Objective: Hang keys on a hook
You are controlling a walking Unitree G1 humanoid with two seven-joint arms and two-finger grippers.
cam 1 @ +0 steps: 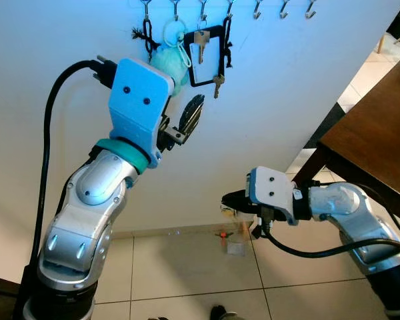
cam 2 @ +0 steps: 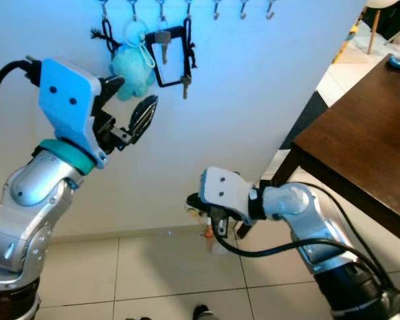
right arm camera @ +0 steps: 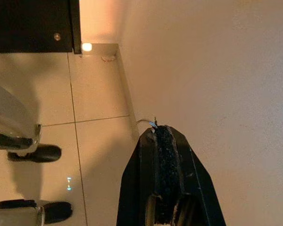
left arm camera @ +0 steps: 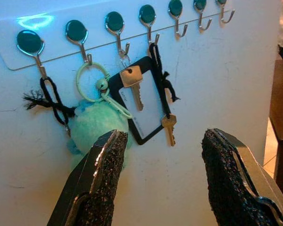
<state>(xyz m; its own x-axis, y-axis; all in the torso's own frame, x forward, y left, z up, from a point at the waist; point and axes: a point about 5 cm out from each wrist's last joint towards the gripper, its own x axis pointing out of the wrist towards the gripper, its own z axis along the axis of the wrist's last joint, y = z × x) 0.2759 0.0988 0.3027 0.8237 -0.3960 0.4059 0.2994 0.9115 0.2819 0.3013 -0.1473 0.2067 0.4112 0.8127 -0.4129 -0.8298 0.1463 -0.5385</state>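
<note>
Keys (left arm camera: 132,87) already hanging on hook (left arm camera: 119,33) of wall rack. Left gripper (left arm camera: 165,179) wide open, empty, just below. Right gripper (right arm camera: 165,155) closed on small item, low. Task not yet complete.

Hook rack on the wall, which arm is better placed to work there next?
Left. Its end effector is open, raised facing the hook rack and keys; the right end effector is shut, low.

Right hooks (left arm camera: 201,23) bare, open wall below; keys (left arm camera: 132,87), pompom (left arm camera: 96,129) crowd left hooks.
</note>
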